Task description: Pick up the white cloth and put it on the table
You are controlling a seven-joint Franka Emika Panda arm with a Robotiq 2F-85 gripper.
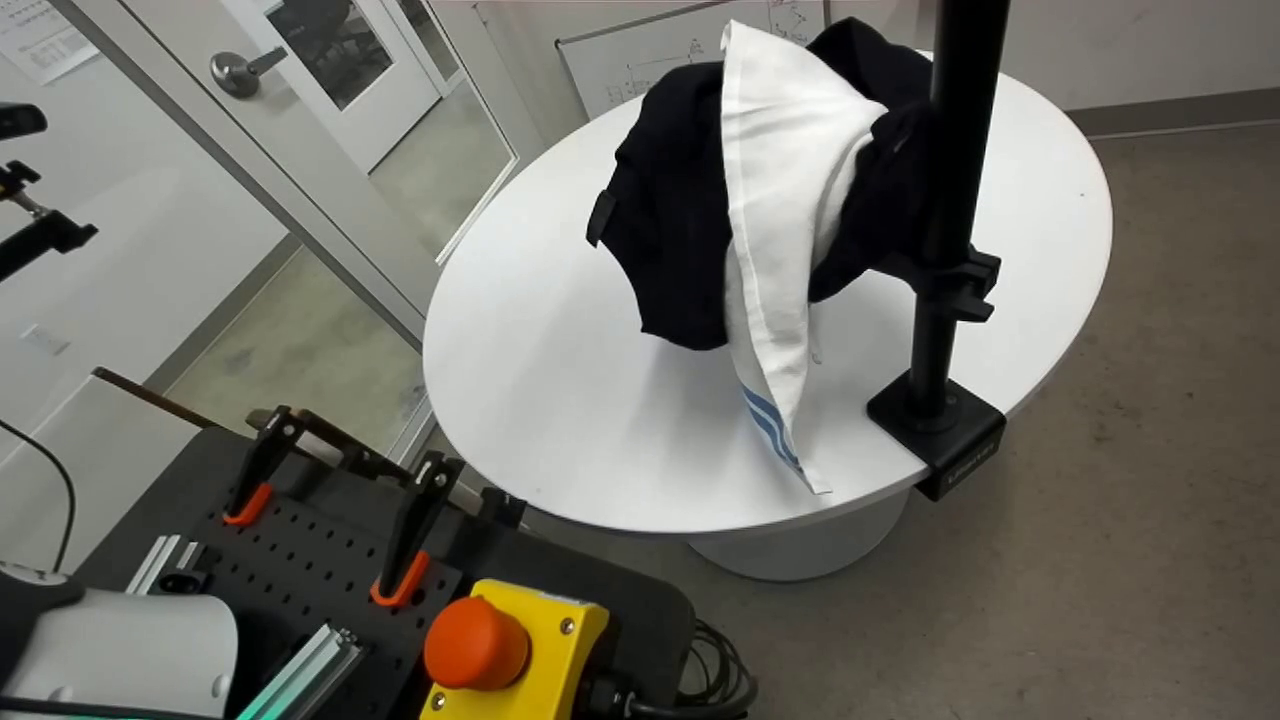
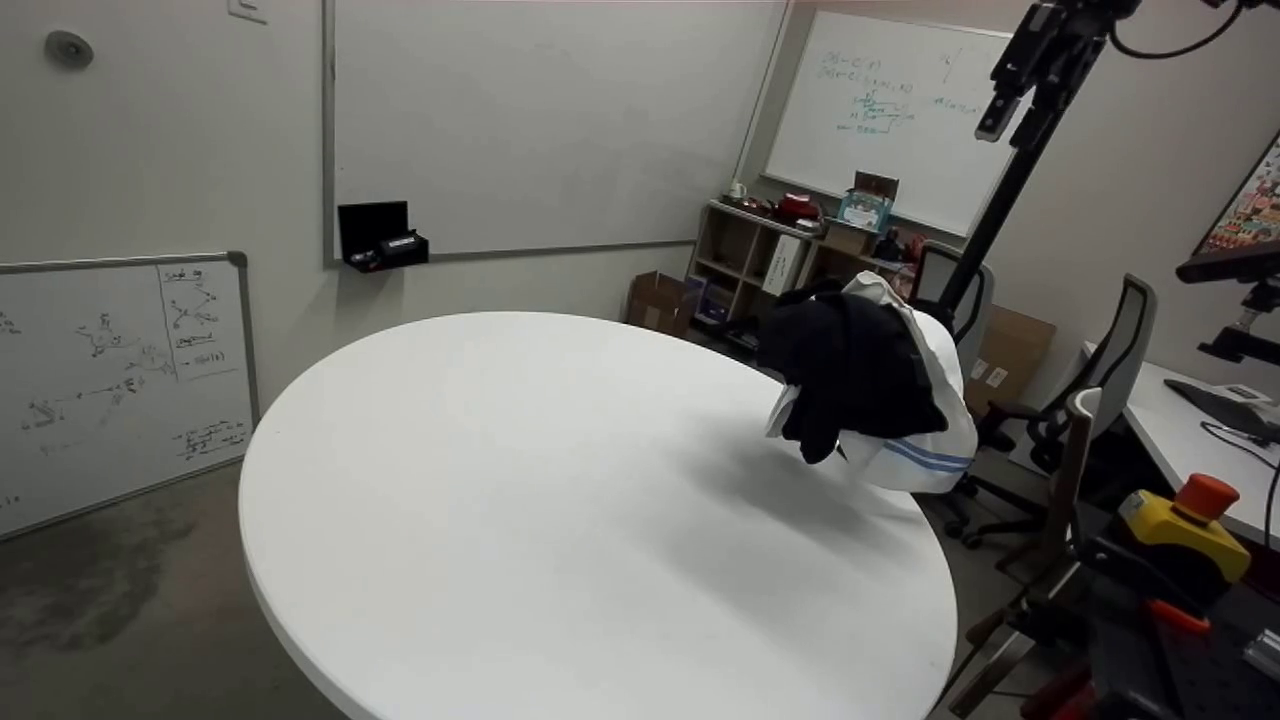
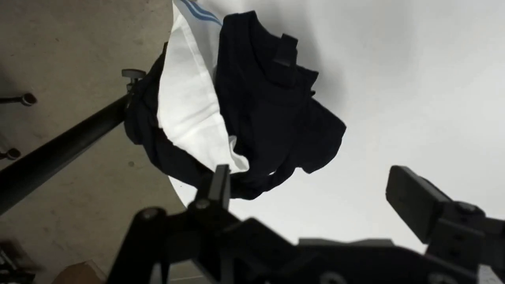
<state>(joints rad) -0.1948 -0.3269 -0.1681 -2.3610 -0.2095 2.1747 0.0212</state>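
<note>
The white cloth [image 1: 780,170] has blue stripes near one end. It is draped over a dark garment [image 1: 680,200], and its striped end hangs down towards the round white table [image 1: 560,400]. The cloth shows in an exterior view [image 2: 935,350], partly hidden behind the dark garment [image 2: 850,370]. In the wrist view, the cloth [image 3: 191,94] lies up and left of my jaws. My gripper [image 3: 309,169] is open with nothing between its fingers; the left finger overlaps the near end of the cloth in the picture. In an exterior view, my gripper [image 2: 1010,132] is above the cloth, apart from it.
A black pole [image 1: 945,340] is clamped to the table edge beside the dark garment. A yellow emergency-stop box [image 1: 540,640] and orange-tipped clamps [image 1: 400,580] are on the black robot base. Chairs [image 2: 1090,370] and a shelf [image 2: 745,250] stand beyond the table.
</note>
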